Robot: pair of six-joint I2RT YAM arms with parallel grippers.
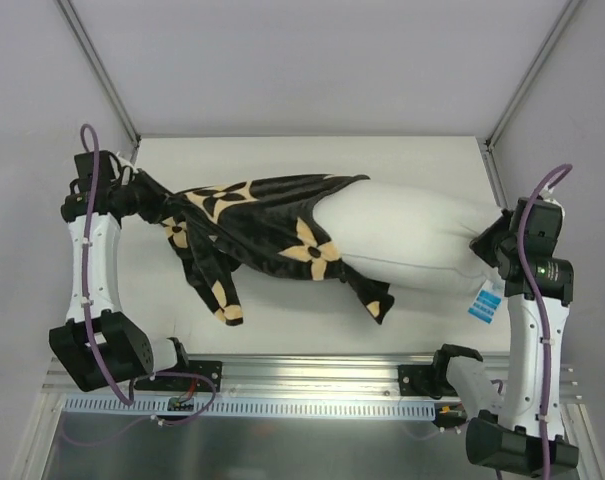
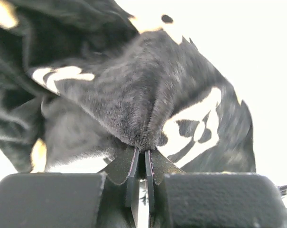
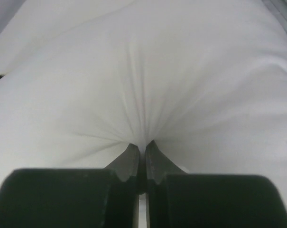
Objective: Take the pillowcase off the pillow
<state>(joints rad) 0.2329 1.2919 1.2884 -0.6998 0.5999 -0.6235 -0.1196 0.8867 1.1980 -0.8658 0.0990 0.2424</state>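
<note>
Scene: A white pillow lies lengthwise across the pale bench, partly inside a black pillowcase printed with tan flowers and stars.
Pillow: Its right part is bare and plump. That end narrows to a pinched point at the bench's right edge. A blue-and-white tag hangs from that end, on the near side.
Pillowcase: It covers the pillow's left part and tapers leftward to a peak at the bench's far-left corner. Its open mouth runs slantwise across the pillow's middle. 1 loose flap trails toward the near edge on the left. Another dark corner lies on the bench just beside the pillow's near side.
Left tool: Clamped on a bunch of the pillowcase. The wrist view shows velvety black pile gathered into a fold between the fingers, with a cream motif just to the right.
Right tool: Closed on the pillow's right end. The wrist view shows white cloth puckered between the fingers, creases fanning out from the pinch.
Arms: The 2 stand well apart at opposite ends of the bench, with pillow and pillowcase stretched between them.
</note>
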